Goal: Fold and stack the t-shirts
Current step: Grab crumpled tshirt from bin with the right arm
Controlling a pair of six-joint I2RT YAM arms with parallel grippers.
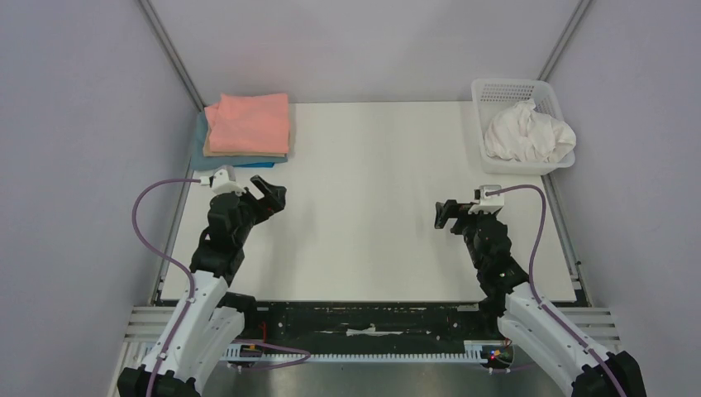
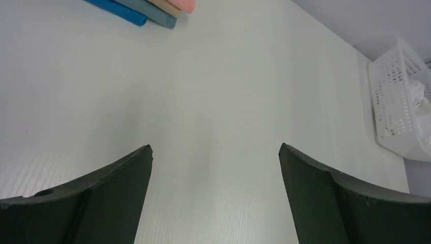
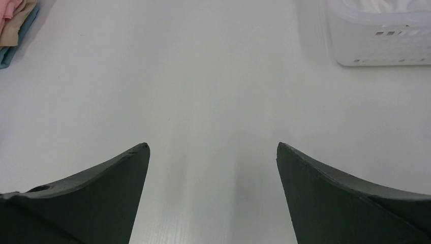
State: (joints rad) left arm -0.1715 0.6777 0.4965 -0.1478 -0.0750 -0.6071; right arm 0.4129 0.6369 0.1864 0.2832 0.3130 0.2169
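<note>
A stack of folded t-shirts lies at the table's far left: the salmon-pink one (image 1: 249, 122) on top, a tan one (image 1: 248, 155) under it, a blue one (image 1: 198, 145) at the bottom. Its corner shows in the left wrist view (image 2: 152, 12) and in the right wrist view (image 3: 15, 25). The white t-shirt (image 1: 529, 134) lies crumpled in the basket at the far right. My left gripper (image 1: 271, 195) is open and empty over bare table, near the stack. My right gripper (image 1: 446, 213) is open and empty, nearer than the basket.
The white lattice basket (image 1: 504, 89) stands at the table's far right corner; it also shows in the left wrist view (image 2: 396, 101) and the right wrist view (image 3: 381, 43). Grey walls close in the sides and back. A black rail (image 1: 364, 318) runs along the near edge.
</note>
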